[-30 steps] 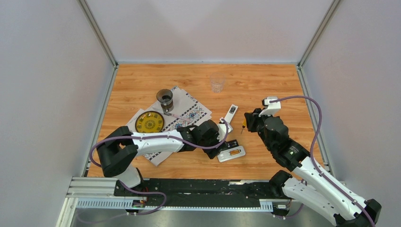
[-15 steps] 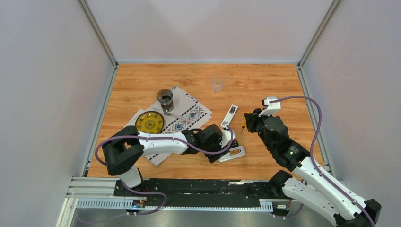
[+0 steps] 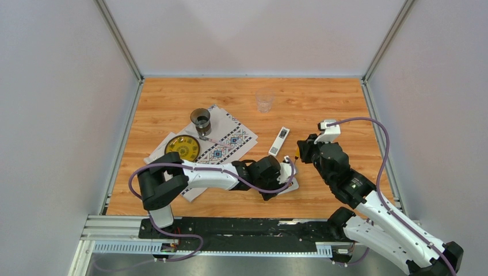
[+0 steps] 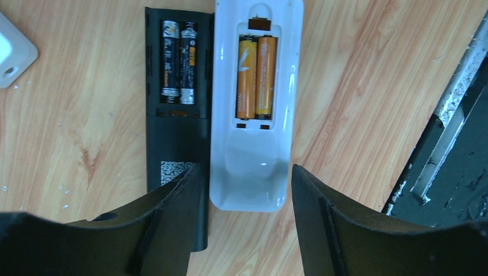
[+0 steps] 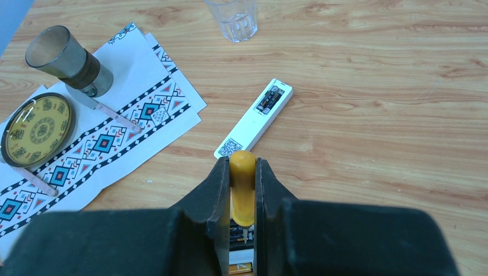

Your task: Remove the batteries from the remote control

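Left wrist view: empty left pincer (image 4: pixel 246 178) straddling the white remote (image 4: pixel 250 161), batteries not yet out.
Two orange batteries (image 4: pixel 256 77) sit side by side in the white remote's uncovered bay, close to the counter's (image 4: pixel 357 86) near edge. The black remote (image 4: pixel 175 138) lies right alongside with two dark batteries (image 4: pixel 178 62) in its own bay. The left pincer's jaws stand wide either side of the white remote's near end, likely to pin it. The right pincer (image 5: pixel 242 169) is clamped on a screwdriver (image 5: pixel 242 195), probably kept ready for prying.
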Available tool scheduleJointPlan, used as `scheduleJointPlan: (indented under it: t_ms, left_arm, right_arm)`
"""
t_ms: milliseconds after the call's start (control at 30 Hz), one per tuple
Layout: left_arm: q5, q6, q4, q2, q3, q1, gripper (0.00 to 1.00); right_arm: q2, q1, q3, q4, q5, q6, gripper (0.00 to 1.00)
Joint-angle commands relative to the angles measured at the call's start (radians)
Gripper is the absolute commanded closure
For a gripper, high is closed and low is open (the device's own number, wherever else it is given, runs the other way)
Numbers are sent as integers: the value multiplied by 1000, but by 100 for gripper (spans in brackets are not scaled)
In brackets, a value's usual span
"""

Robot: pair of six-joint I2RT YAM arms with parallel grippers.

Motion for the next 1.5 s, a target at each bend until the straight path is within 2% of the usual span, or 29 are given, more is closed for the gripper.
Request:
scheduleJointPlan:
  t_ms: [0,233,367,633,667,733,800,833,1200,1367,1467]
  left_arm:
    - [-8,18,-21,28,26,-26,35]
    - [-46,12,-27,77,29,-54,35]
    - [-124,-12,-36,105,25,-59,36]
    - [-179,-57,-31,134,19,-68,34]
    - [-223,-64,-39,140,23,-71,34]
    - [-239,-66,-53,157,28,-71,38]
    - [-267,-72,-54,163,17,-71,49]
    - [-271,-72,-50,160,9,-72,56]
    - [-382,-94,-56,28,-141,-71,59]
    - [-350,-91,-56,-44,-208,-71,57]
    - [-311,-88,-47,-93,-250,-72,50]
  right_arm:
    - [-15,-3,1,19,13,13,100]
    - [-7,-3,-5,26,9,20,100]
    - [-6,-4,-8,27,1,25,100]
    - [2,-6,-10,32,0,36,100]
    - [3,-6,-12,33,1,36,100]
    - [5,-6,-12,33,0,40,100]
    - [5,-7,-13,35,-2,40,100]
    - [5,-6,-13,35,-5,42,100]
    - [13,-7,-30,68,-43,48,100]
    - [23,-7,-51,127,-152,37,100]
    - [34,-7,-67,174,-235,25,100]
